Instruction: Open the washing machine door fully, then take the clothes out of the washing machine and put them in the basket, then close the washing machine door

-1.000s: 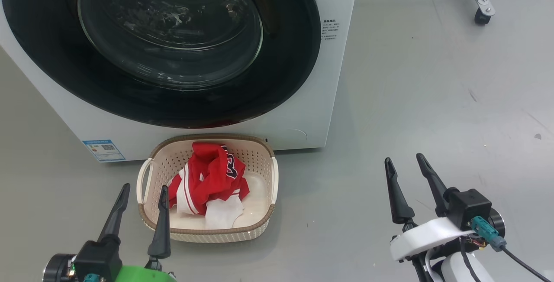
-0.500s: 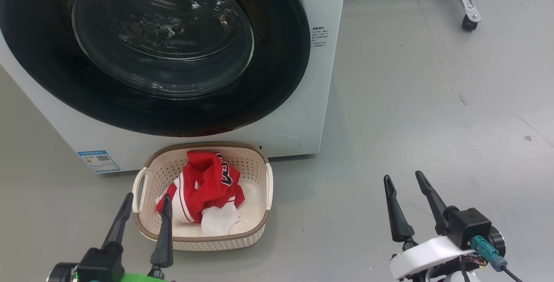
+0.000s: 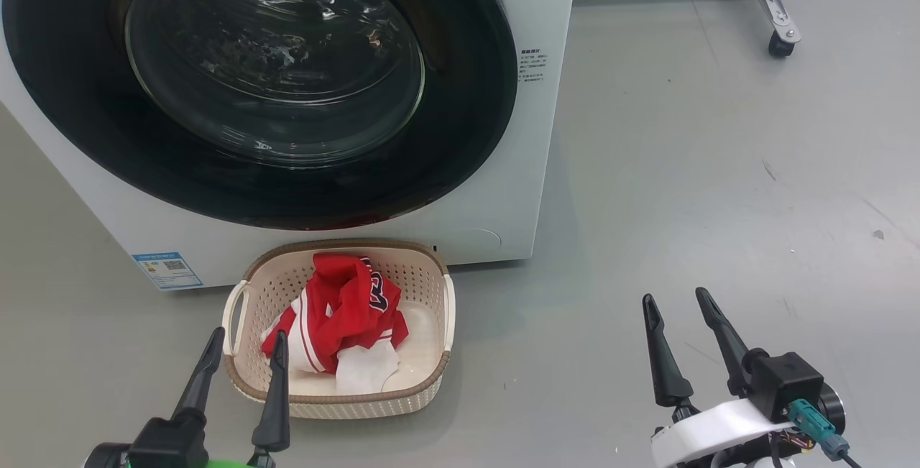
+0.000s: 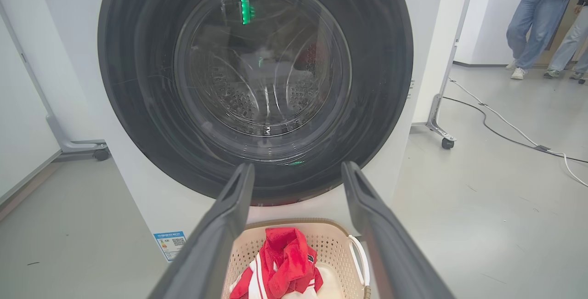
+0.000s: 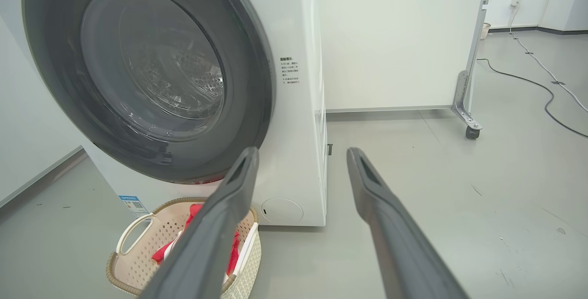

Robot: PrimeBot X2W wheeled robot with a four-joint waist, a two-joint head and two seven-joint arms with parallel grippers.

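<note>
The clothes [image 3: 338,317], a red jersey bunched over a white piece, lie in the basket [image 3: 359,407]. The basket sits on the floor [image 3: 719,166] close against the foot of the washing machine [image 3: 546,166], right under the door [image 3: 467,130], probably so that anything pulled from the drum has only a short drop. The door's black rim looks flush with the white front, and the drum behind the glass looks empty, so I judge the job all but done. Both tools hang low and back from the machine with fingers spread wide and nothing between them. The left tool [image 3: 248,333] is by the basket's near left corner, and the right tool [image 3: 675,295] is well apart over bare floor. A blue label [image 3: 167,270] marks the machine's lower corner. Behind stands a white panel [image 5: 395,37] on a wheel [image 3: 780,44], a cable [image 5: 542,85] trails across the floor, and a person's legs [image 4: 533,28] show far off. Nothing blocks the door, and only the basket crowds a low reach.
</note>
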